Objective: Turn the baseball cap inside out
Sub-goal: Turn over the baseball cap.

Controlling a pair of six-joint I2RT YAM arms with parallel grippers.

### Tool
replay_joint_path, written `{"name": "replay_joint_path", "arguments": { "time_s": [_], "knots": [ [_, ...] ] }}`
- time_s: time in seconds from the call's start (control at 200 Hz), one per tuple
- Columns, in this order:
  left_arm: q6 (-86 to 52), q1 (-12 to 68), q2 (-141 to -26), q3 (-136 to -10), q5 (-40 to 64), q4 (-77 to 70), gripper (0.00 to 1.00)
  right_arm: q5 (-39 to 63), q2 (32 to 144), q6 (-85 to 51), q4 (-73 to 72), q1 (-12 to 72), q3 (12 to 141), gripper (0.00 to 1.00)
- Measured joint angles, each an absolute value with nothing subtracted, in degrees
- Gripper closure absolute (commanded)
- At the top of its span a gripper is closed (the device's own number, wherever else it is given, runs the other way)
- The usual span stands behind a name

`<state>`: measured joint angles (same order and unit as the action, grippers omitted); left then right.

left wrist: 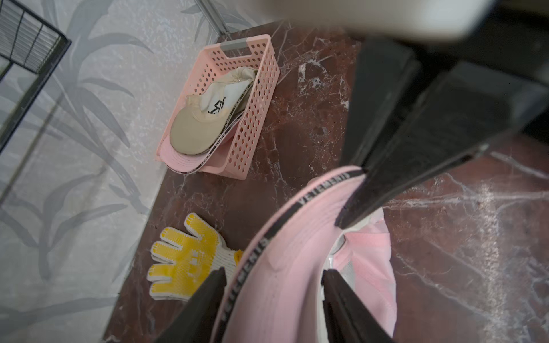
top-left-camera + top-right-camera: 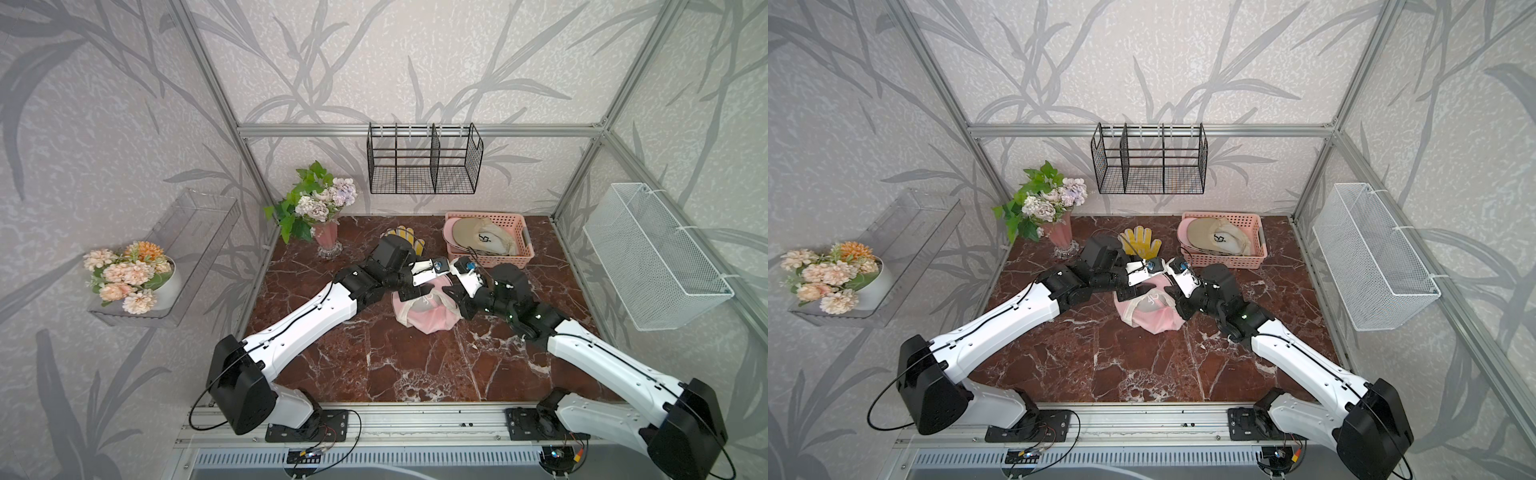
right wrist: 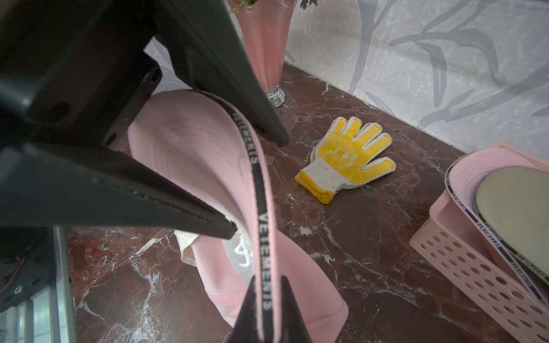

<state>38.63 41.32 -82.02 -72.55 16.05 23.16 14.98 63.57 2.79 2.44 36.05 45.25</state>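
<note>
The pink baseball cap (image 2: 428,318) (image 2: 1152,318) lies mid-table, crown crumpled and its pale lining with white embroidery showing. Its brim (image 1: 291,267) (image 3: 190,142), edged with a black lettered band, is lifted between both arms. My right gripper (image 3: 267,285) (image 2: 455,293) is shut on the brim's banded edge, which runs straight between its fingertips. My left gripper (image 1: 273,274) (image 2: 1127,293) straddles the curved brim from the other side, one finger at the banded edge and one where the brim meets the crown, not yet closed on it. The fingers hide the brim under them.
A yellow-dotted work glove (image 2: 409,241) (image 3: 347,157) lies flat behind the cap. A pink perforated basket (image 2: 523,253) (image 1: 255,118) at the back right holds a beige cap (image 2: 478,239) and another pink brim. A flower vase (image 2: 328,239) stands at the back left.
</note>
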Motion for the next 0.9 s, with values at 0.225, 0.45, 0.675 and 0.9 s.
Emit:
{"name": "replay_joint_path", "arguments": {
  "time_s": [0.225,0.45,0.675,0.9],
  "knots": [
    [37.9,41.1,-81.1,-71.5,18.9,22.5,1.00,16.4,62.7,2.0,0.1,34.4,43.4,0.94],
    [37.8,40.6,-78.9,-69.4,20.0,21.6,1.00,23.9,64.2,0.7,-3.9,30.9,41.9,0.64],
    [38.5,39.1,-77.1,-69.4,22.4,22.9,1.00,29.7,68.6,2.3,-8.9,28.6,41.1,0.57],
    [40.0,38.2,-76.4,-69.4,22.9,25.0,1.00,31.6,70.9,5.7,-10.7,27.7,40.2,0.57]
  ]
}}
